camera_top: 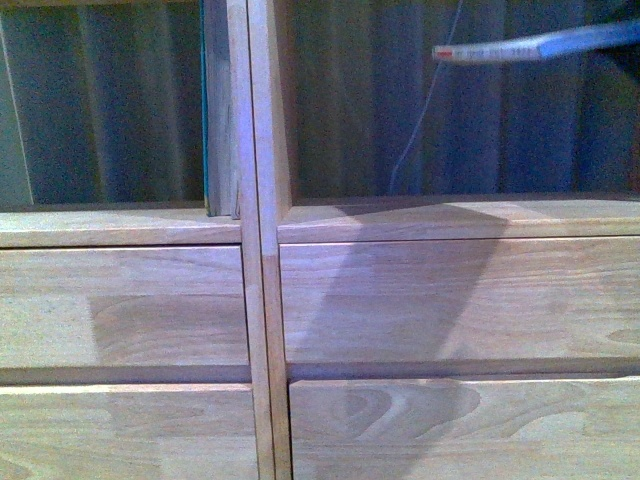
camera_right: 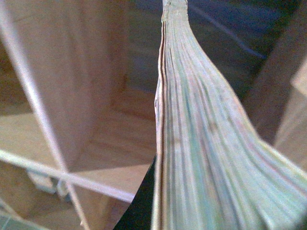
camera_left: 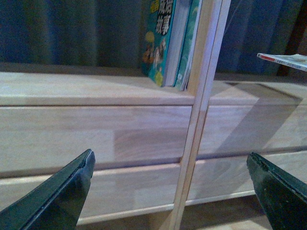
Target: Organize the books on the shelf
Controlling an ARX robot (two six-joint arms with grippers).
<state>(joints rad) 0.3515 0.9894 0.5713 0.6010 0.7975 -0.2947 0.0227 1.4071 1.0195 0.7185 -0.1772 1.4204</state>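
The pale wooden shelf (camera_top: 256,300) fills the front view, with two open cubbies above plain drawer fronts (camera_top: 450,300). Books stand upright in the left cubby against the centre divider (camera_top: 215,110); in the left wrist view they show a teal cover with printed characters (camera_left: 165,43). My right gripper (camera_right: 192,215) is shut on a thin white book with a red mark (camera_top: 540,45) and holds it flat, high in the right cubby. Its page edge (camera_right: 201,143) fills the right wrist view beside one dark finger (camera_right: 141,206). My left gripper (camera_left: 170,191) is open and empty, low in front of the drawers.
A dark blue curtain (camera_top: 400,100) shows through the backless cubbies. A thin cable (camera_top: 425,100) hangs in the right cubby. The held book also shows at the edge of the left wrist view (camera_left: 283,60). The right cubby's floor board (camera_top: 450,220) is bare wood.
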